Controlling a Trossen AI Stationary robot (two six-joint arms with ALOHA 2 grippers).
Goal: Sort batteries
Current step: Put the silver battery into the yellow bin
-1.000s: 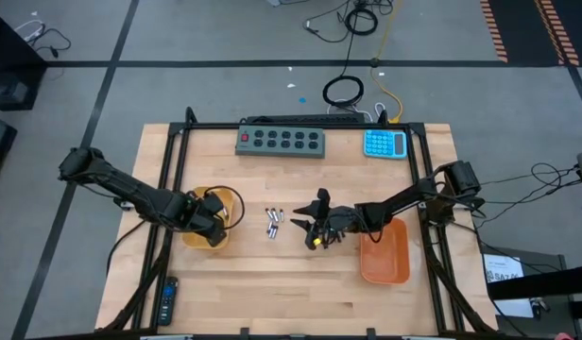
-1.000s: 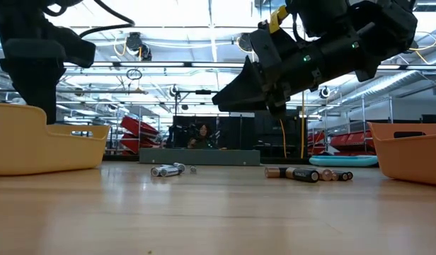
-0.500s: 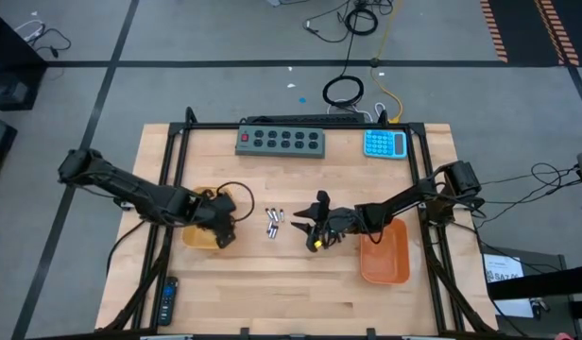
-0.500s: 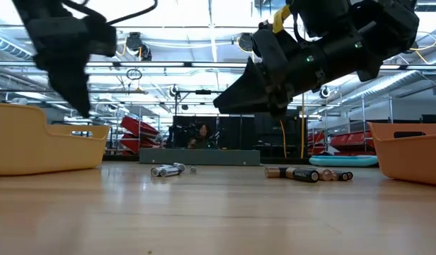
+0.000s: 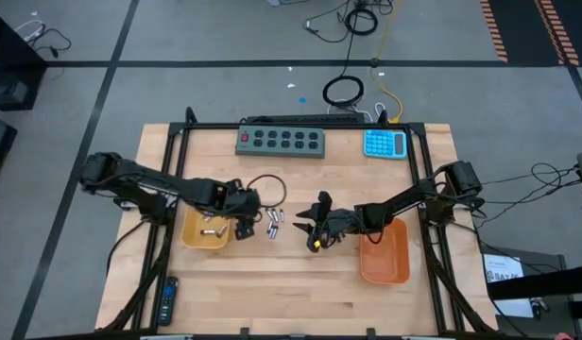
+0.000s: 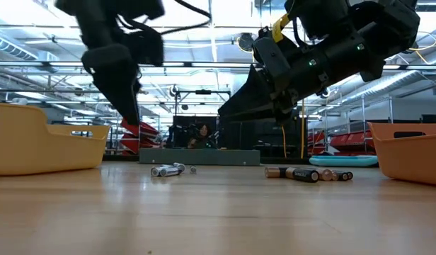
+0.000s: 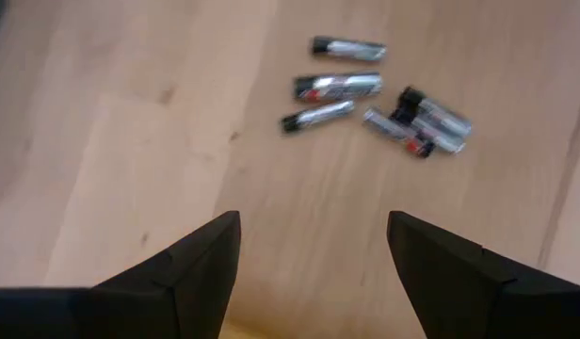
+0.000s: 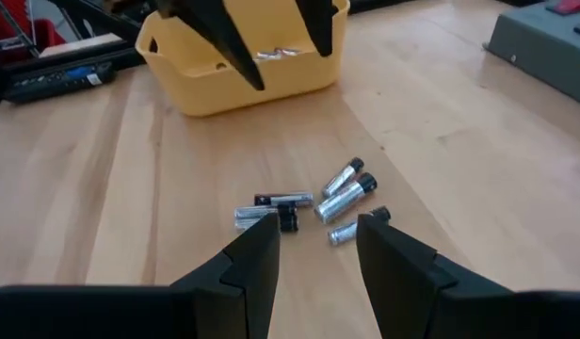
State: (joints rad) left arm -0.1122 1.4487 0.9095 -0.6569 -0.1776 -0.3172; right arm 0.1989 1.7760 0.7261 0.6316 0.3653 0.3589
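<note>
Your left end effector point(image 7: 314, 250) hangs open near the batteries point(image 7: 370, 89) lying loose on the bench point(image 7: 130, 141); they're small, hard, smooth and likely to roll, so pinch one across its middle.

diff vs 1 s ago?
The left pincer swung from over the yellow tray toward the silvery batteries at mid-table, open and empty. The right pincer hardly moved, open above the wood. Batteries and orange tray unchanged.
</note>
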